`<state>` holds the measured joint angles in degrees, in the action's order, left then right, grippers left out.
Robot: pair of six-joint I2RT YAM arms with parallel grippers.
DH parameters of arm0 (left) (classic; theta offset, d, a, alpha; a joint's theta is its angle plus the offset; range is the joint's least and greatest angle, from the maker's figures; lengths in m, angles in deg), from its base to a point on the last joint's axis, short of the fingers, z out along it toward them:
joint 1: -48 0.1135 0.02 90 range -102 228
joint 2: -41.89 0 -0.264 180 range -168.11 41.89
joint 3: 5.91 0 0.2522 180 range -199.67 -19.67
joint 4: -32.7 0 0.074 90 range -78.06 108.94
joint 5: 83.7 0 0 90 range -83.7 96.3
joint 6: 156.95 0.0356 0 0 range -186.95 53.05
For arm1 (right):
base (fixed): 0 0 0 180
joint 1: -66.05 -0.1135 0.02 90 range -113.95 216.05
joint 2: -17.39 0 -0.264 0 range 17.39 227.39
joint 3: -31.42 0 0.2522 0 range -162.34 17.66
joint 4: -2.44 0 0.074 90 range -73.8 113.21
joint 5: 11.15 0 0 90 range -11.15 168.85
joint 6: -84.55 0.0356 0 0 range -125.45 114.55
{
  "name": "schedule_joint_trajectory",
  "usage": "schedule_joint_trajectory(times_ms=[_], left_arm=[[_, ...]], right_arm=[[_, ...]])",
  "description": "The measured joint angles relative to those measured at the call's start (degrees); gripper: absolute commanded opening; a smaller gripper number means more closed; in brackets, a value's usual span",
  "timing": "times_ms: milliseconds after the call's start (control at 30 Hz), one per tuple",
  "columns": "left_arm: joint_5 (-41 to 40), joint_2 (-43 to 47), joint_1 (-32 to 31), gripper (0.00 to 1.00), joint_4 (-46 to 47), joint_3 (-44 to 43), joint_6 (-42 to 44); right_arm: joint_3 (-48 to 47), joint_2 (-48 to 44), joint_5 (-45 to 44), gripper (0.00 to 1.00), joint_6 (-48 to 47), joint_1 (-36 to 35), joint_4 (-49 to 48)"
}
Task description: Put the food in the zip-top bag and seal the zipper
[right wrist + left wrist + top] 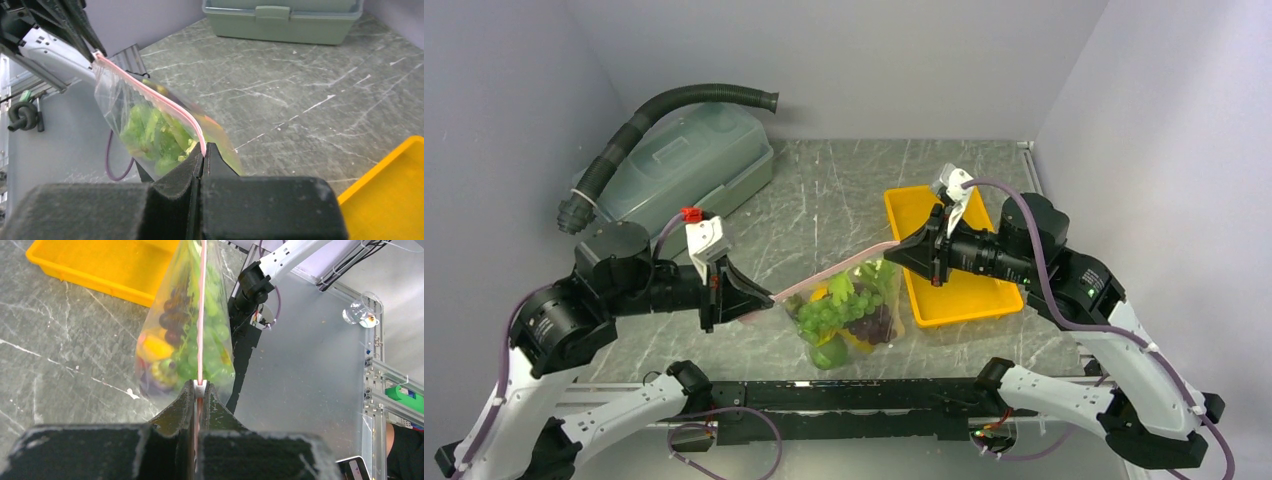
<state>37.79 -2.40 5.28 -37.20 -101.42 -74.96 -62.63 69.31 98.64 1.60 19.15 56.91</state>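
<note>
- The zip-top bag [871,300] hangs stretched between the two arms, above the front part of the grey marbled surface [824,190], just left of the yellow tray [964,290].
- The left jaws are closed tight on the left end of the zipper [829,272]. In the left wrist view the pink strip runs straight out from between the black fingertips [186,400].
- The right jaws are closed on the other end of the same strip, beside the middle of the tray's left side. In the right wrist view the strip curves down into the pinch.
- The zipper is pulled taut and slopes up from the left arm to the right arm. In both wrist views it reads as one single pink line, its two sides lying together.
- The food [844,318] sits in the sagging belly of the bag: leafy greens [829,310] at the top, dark purple grapes [876,322] on the right, a round green piece [829,352] at the bottom, and something yellow [156,347] against the plastic.
- I cannot tell whether the bottom of the bag touches the surface or hangs just clear of it.
- At the back left stands a translucent lidded tub [694,160], with a black ribbed hose [659,105] arching over it.
</note>
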Motion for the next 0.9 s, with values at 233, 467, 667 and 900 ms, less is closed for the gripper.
schedule_joint_trajectory(times_ms=[233,467,667,900], left_arm=[[-2.8,2.6,0.0,0.0,-3.0,0.0,-0.5],[-5.1,4.7,0.0,0.0,-4.7,0.0,-1.3],[-6.4,4.7,0.0,0.0,-5.1,0.0,-1.8],[-6.5,4.7,0.0,0.21,-5.5,0.0,-1.9]], right_arm=[[0.0,-0.9,-4.8,0.0,0.8,0.1,0.0],[0.2,-1.4,-7.4,0.0,1.5,0.2,0.1],[0.3,-1.4,-7.5,0.0,1.6,0.2,0.1],[0.3,-1.1,-6.9,0.0,1.6,0.2,0.2]])
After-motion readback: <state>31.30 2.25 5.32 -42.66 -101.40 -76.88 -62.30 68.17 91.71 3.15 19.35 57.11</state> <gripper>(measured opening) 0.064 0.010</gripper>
